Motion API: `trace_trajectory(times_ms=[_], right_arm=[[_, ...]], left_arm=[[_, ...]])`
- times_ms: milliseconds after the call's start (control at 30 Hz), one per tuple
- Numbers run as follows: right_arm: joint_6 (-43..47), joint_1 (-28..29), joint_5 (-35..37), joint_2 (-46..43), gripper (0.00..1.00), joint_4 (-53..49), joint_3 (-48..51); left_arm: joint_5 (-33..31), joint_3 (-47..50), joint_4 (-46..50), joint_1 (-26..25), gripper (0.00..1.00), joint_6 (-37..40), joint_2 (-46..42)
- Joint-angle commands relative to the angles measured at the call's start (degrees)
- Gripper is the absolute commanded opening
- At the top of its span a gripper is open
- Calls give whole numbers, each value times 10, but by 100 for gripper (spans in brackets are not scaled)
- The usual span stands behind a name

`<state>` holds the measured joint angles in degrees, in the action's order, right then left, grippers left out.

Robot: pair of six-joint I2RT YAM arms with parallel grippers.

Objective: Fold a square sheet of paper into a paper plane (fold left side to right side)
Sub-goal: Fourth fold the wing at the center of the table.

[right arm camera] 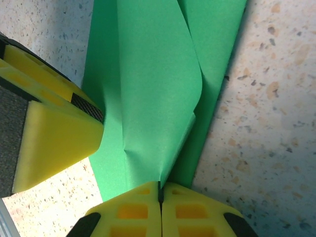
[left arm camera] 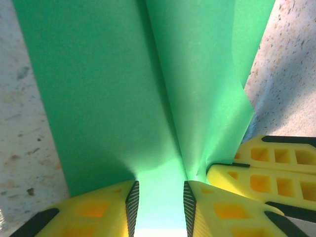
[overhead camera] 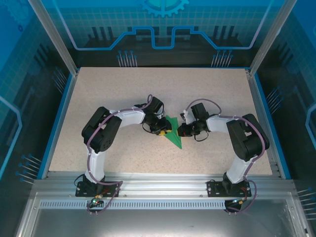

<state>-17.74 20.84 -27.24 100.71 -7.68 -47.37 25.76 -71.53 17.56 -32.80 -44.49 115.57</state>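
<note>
The green sheet of paper lies mid-table, folded into a narrow shape whose point faces the near edge. My left gripper meets it from the left and my right gripper from the right. In the left wrist view the left gripper is open, its yellow fingertips resting apart on the paper, which creases upward between them. In the right wrist view the right gripper is shut, pinching the edge of a raised flap of the paper. A left finger presses the paper's other side.
The speckled beige table is bounded by a blue rim and aluminium frame posts. Both arm bases are bolted at the near edge. The right gripper's yellow fingers sit close beside the left fingertips.
</note>
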Motion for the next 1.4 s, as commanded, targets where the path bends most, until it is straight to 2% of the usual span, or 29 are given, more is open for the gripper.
trace_trajectory(times_ms=[0, 233, 600, 933, 1367], right_arm=[[9, -12, 11, 12, 5, -21, -5], [14, -12, 15, 32, 5, -45, -20], [11, -12, 22, 49, 5, -70, -27], [11, -12, 23, 52, 5, -73, -27], [11, -12, 26, 53, 5, -78, -27]], left_arm=[[-8, -3, 22, -2, 34, 12, 16], [-5, -6, 21, -2, 34, 13, 13], [0, -26, 41, 4, 35, 28, -52], [44, -99, 31, 1, 31, 21, 26], [7, -144, 74, 4, 31, 43, 89]])
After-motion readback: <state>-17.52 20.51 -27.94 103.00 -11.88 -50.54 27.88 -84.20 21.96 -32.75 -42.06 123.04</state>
